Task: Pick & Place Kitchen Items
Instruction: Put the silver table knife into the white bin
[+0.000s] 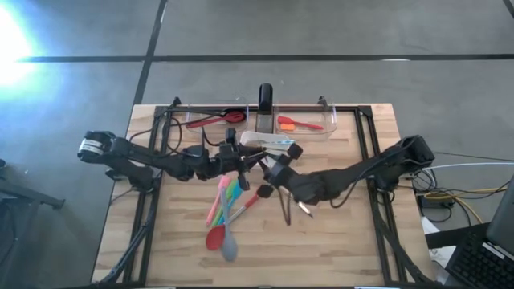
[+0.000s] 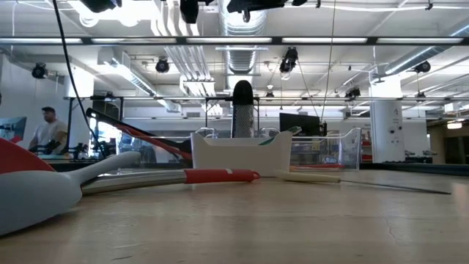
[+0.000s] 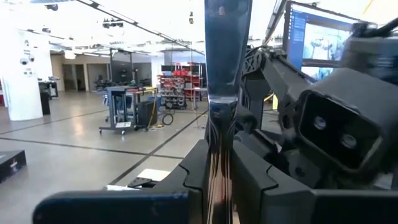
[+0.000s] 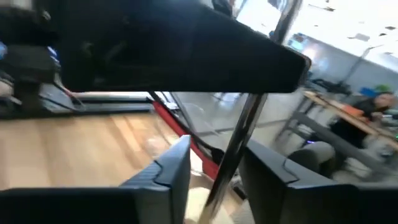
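Two grippers [image 1: 238, 155] [image 1: 273, 172] mid-table, nearly touching

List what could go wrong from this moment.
1. The left gripper pinches a slim, glossy handle standing upright; it may pivot or slip out.
2. The right gripper works right beside the left one, above the spoon pile; a collision or a dropped utensil could scatter it.

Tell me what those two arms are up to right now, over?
Both grippers mid-table: left shut and right closing on the same utensil, a slim dark one. More spoons piled below. Nothing blocking.
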